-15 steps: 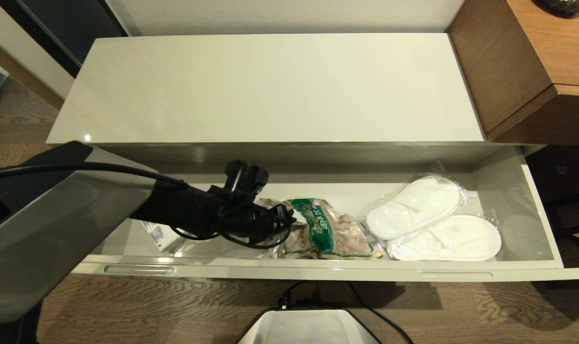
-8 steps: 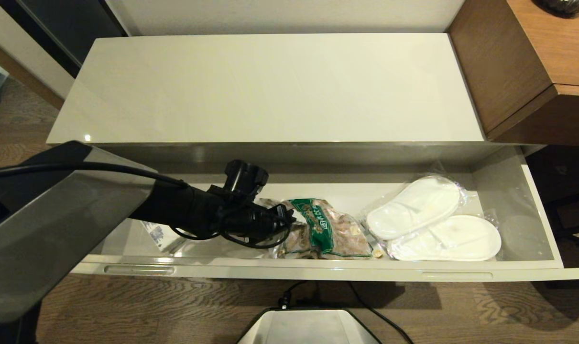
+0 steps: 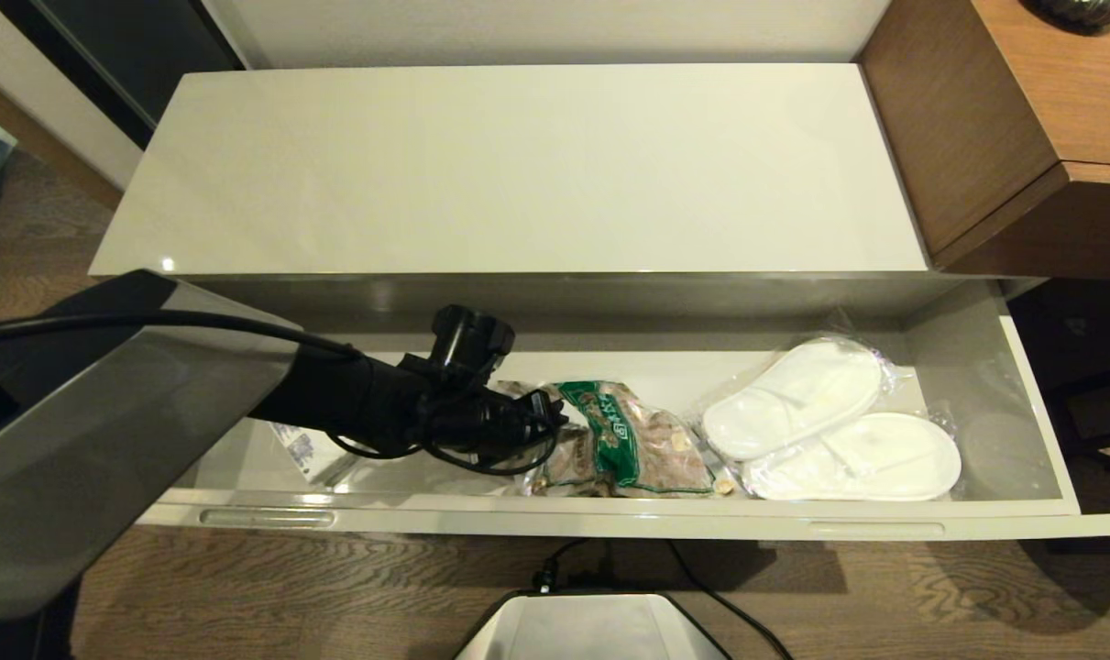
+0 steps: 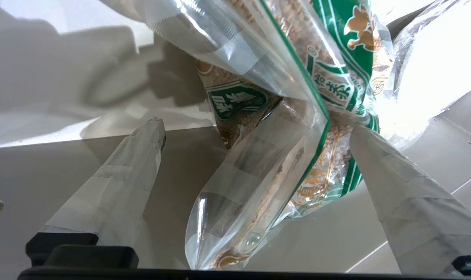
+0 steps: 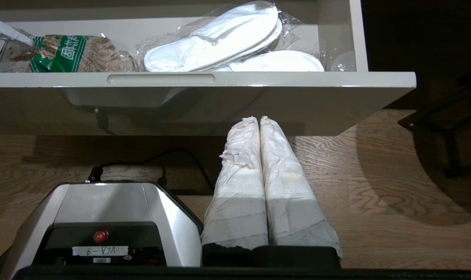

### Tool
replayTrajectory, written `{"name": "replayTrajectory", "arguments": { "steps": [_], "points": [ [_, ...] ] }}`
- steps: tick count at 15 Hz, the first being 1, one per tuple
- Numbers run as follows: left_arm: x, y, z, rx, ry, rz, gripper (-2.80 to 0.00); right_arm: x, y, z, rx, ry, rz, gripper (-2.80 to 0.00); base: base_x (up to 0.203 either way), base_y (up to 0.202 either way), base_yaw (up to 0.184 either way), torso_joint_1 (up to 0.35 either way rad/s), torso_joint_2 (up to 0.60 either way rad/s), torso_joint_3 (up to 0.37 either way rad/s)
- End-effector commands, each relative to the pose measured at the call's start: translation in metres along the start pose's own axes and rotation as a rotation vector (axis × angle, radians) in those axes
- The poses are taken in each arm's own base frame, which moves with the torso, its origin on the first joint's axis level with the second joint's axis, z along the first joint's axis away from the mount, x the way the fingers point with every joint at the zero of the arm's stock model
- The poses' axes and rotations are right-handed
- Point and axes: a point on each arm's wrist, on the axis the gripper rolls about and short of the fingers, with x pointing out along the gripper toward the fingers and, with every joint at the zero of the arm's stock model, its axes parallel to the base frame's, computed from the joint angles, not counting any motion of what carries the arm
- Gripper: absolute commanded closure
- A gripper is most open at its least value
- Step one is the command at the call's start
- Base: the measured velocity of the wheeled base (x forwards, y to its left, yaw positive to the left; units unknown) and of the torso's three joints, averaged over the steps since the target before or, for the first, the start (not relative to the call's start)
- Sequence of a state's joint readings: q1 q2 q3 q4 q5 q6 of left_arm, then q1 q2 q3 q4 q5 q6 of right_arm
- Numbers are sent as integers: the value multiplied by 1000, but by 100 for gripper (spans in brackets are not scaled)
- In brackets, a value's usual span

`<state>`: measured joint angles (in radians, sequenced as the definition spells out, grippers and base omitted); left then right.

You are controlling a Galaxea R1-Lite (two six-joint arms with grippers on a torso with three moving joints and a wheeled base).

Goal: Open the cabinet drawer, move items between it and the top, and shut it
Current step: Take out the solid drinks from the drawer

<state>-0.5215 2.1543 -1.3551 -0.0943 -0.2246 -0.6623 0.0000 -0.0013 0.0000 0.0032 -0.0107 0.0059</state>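
From the head camera, the cabinet drawer (image 3: 609, 522) stands pulled out, the bag (image 3: 628, 440) lying inside beside white slippers (image 3: 829, 431). Left wrist view: the left gripper (image 4: 254, 128) gapes wide around the bag's end — not clamped. Right wrist view: the right gripper (image 5: 260, 120) hangs closed, empty, below the drawer front.

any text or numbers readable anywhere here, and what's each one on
"VLA-9", roughly, handwritten and seen upside down: strip label on the robot base.
White characters on the green band of the snack bag: too distorted to read with certainty.
Small print on the white packet in the drawer: too small to read.
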Motion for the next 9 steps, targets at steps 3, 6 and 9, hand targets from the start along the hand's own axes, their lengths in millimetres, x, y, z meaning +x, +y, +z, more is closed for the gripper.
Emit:
{"name": "replayTrajectory", "arguments": {
  "steps": [3, 6, 9],
  "points": [
    [4, 0, 1, 0, 0, -3, -280, -1, 0, -1, 0, -10, 0, 0, 0, 0, 0, 0, 0, 0],
    [9, 1, 2, -2, 2, -3, 0, -1, 0, -1, 0, -10, 0, 0, 0, 0, 0, 0, 0, 0],
    [13, 1, 3, -1, 0, -6, 0, -1, 0, -1, 0, -10, 0, 0, 0, 0, 0, 0, 0, 0]
  ]
}}
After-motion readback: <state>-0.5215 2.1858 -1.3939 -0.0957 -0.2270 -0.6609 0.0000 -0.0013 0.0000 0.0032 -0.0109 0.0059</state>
